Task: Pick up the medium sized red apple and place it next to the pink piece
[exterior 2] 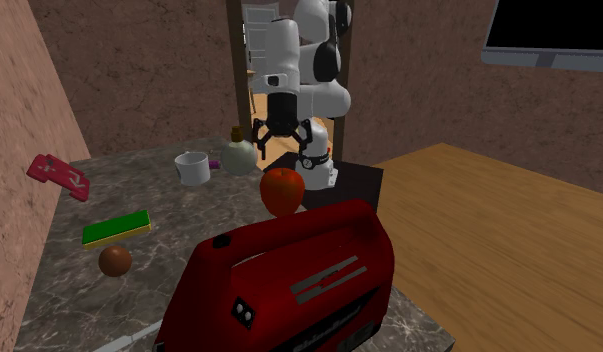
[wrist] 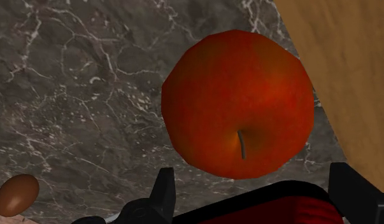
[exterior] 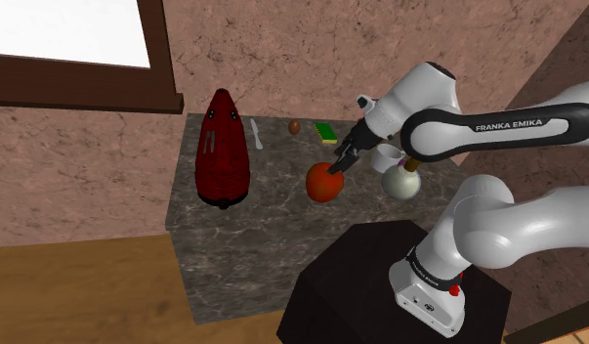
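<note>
The claw [exterior 2: 282, 147] is open, its jaws apart, straight above the red apple [exterior 2: 282, 190], which sits on the tabletop [exterior 2: 169, 212] beside the red toaster [exterior 2: 289, 270]; I think it needs only to go down.

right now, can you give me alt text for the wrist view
A red apple sits on a dark marbled counter, just ahead of the hand, whose two black fingers stand apart without touching it. A small brown object lies apart from the apple, and a red appliance shows between the fingers.
</note>
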